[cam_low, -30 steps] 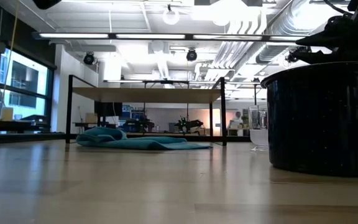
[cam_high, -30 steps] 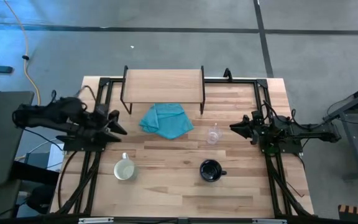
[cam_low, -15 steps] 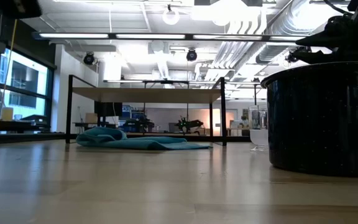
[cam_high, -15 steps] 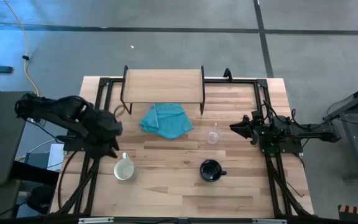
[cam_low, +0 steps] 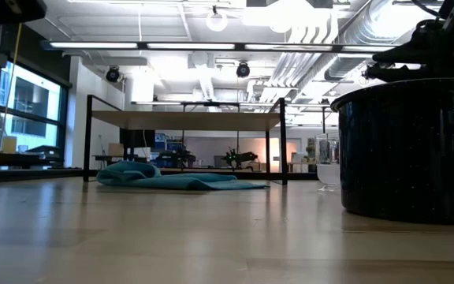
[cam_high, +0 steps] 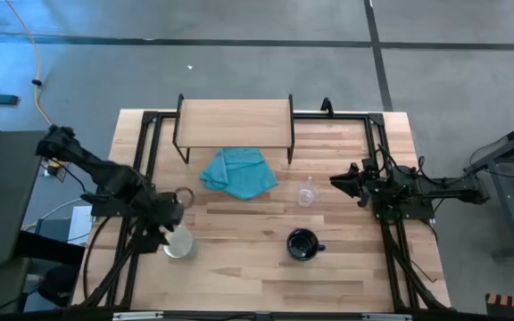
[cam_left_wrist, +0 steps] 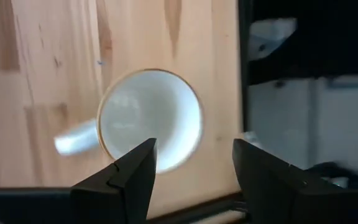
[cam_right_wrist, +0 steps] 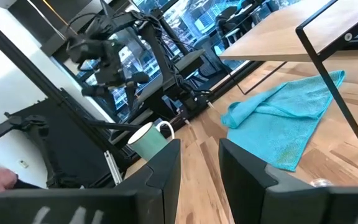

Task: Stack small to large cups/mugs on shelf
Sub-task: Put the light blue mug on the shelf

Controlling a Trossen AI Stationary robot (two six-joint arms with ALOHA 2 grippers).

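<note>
Moved since earlier: left arm swinging from the table's left edge toward the near-left corner, left gripper (cam_high: 169,230) now hovering over the pale mug (cam_high: 178,243); right arm keeping its earlier place.
Table (cam_high: 239,267): lying under both grippers, carrying everything below.
Shelf (cam_high: 234,122): standing at the far edge, well beyond the left gripper and far-left of the right gripper (cam_high: 335,181); board bare on top.
Blue cloth (cam_high: 237,172): lying crumpled just in front of the shelf, between the two grippers, nearer the far side.
Left gripper: pointing down, fingers (cam_left_wrist: 129,177) standing spread and released, gripping nothing; pale mug's rim showing just beyond the fingertips in the wrist view, not touching.
Right gripper: waiting at the table's right side, fingers (cam_right_wrist: 157,177) parted with a gap, gripping nothing.
Pale mug: sitting upright near the front-left corner, directly under the left gripper, handle pointing away to one side.
Black mug (cam_high: 302,244): sitting upright toward the front, near and left-front of the right gripper, handle facing right.
Glass cup (cam_high: 306,193): standing upright just left of the right gripper's tips, apart from them.
</note>
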